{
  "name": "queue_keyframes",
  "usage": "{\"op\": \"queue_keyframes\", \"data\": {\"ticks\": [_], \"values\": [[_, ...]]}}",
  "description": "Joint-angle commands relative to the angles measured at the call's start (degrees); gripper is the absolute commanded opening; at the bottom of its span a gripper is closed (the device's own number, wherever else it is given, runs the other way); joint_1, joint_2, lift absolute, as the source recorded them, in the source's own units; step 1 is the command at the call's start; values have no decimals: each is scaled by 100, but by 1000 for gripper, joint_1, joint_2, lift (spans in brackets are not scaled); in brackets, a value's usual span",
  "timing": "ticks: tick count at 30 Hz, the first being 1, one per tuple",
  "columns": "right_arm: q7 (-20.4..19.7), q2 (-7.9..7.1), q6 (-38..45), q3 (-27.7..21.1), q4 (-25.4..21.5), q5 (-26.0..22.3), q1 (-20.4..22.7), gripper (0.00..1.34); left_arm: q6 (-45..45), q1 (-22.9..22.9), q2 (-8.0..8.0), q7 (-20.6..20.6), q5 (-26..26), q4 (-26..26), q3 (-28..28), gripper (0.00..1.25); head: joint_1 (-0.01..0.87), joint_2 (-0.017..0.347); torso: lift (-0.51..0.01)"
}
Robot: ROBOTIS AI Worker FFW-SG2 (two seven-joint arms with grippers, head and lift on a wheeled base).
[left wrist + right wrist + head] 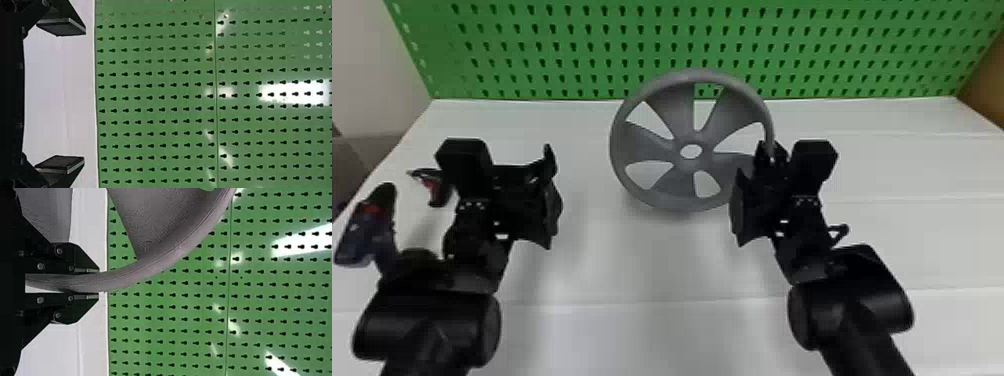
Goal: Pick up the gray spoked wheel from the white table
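right pincer (98,283): clamping on rim (137,272), 1 finger each side
left pincer (84,94): gaping, holding 0 things
gray spoked wheel (699,138): standing upright, extending left from right pincer
risk: wheel maybe twisting or slipping, off-center weight pulling on 1 edge grip
writing: showing 0 readable labels

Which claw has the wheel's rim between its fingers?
The right claw, its fingers closed on the rim of the gray wheel. The left claw is open, with nothing between its fingers.
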Motion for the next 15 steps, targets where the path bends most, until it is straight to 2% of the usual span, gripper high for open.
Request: {"op": "queue_keyframes", "data": {"ticks": [1, 10, 15], "values": [[145, -11, 148, -4, 0, -26, -40, 311, 0, -4, 0, 2, 6, 0, -8, 1121, 765, 14, -91], [215, -11, 174, -12, -9, -44, -49, 310, -53, -4, -8, 240, -47, 18, -175, 1120, 765, 14, -91], [224, -11, 192, 14, -9, -44, -49, 310, -62, -39, -8, 240, 14, 97, -272, 1120, 765, 14, -91]]}}
